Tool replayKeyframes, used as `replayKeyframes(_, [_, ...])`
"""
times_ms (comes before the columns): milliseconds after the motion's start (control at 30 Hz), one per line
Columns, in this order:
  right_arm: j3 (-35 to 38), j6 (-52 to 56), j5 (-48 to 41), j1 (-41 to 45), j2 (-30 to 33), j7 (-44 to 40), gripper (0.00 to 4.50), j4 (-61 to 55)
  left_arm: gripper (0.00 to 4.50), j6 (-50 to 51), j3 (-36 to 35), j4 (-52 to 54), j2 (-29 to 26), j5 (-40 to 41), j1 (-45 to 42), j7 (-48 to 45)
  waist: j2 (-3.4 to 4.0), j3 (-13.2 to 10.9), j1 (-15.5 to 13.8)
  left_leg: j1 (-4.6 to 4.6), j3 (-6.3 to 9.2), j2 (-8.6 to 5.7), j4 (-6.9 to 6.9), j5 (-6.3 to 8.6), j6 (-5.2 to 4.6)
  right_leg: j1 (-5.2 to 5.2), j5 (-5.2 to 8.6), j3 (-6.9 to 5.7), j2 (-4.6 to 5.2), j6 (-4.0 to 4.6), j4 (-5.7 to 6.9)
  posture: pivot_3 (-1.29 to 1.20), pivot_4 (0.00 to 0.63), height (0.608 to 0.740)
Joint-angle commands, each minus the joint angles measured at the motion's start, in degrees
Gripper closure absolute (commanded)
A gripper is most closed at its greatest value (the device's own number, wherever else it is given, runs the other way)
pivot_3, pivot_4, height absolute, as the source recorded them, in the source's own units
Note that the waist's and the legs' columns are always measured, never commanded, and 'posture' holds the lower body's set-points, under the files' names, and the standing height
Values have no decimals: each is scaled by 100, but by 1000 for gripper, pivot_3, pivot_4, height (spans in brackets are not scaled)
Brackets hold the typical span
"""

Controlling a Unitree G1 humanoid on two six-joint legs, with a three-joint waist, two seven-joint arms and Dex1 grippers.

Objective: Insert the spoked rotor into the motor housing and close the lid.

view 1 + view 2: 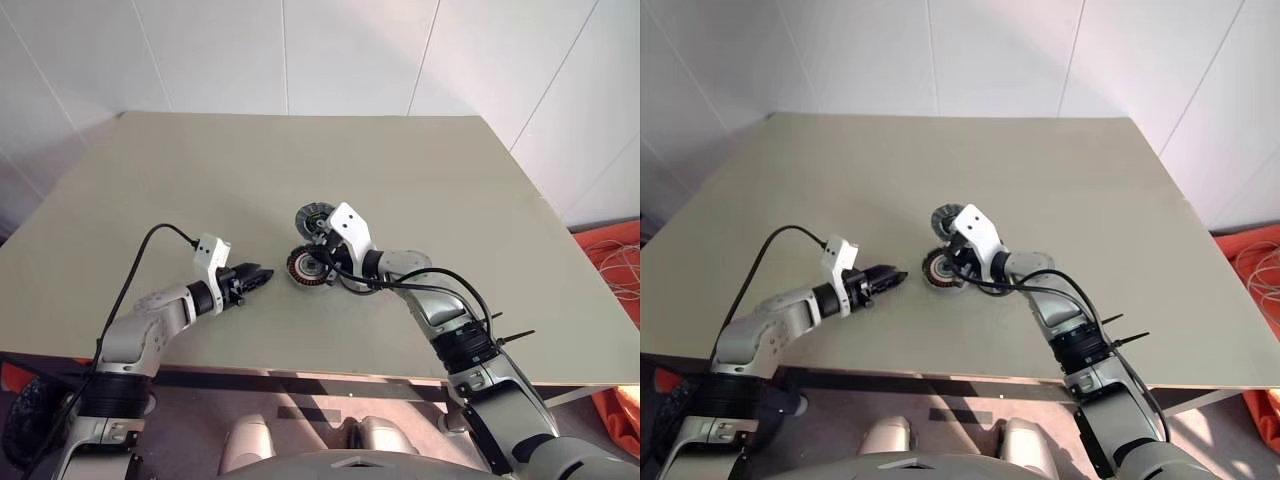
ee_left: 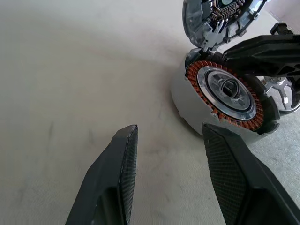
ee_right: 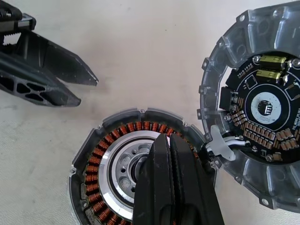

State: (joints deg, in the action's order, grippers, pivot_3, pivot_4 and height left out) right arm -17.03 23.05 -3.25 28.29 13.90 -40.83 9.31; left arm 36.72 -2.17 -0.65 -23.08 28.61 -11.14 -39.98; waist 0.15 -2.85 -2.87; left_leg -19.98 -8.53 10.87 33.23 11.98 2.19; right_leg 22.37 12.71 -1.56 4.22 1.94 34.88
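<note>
The motor housing [image 1: 300, 268] lies on the table, its copper-red windings ringing a silver hub [image 3: 112, 159]. My right gripper [image 3: 163, 138] is shut, its fingertips lying over the hub. The lid [image 3: 262, 108], a grey ribbed disc with a dark circuit board inside, sits just behind the housing and is joined to it by a white connector. My left gripper [image 2: 169, 131] is open and empty, a short way left of the housing and pointing at it. A dark disc with pale spokes, the spoked rotor [image 2: 281, 93], is partly hidden behind the right gripper's fingers.
The beige table [image 1: 200, 180] has bare room to the left and far side. Its front edge runs close below both arms. Pale cables [image 1: 615, 260] lie on orange sheeting off the right side. White walls stand behind.
</note>
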Motion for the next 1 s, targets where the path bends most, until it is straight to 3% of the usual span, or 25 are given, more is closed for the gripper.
replayKeyframes(33, [103,-80,-55,70,-17,18,4472,-169,2201,-216,12,-32,64,-40,-54,-107,0,0,3,1,0,0,0,0,0,-1,0,0,0,0,1,0,0,740])
replayKeyframes(1000, [36,35,-72,-104,-209,-4,4472,-20,2201,-611,63,-452,203,-173,-150,-199,0,0,12,2,0,2,-2,0,1,-7,0,1,0,0,1,0,0,740])
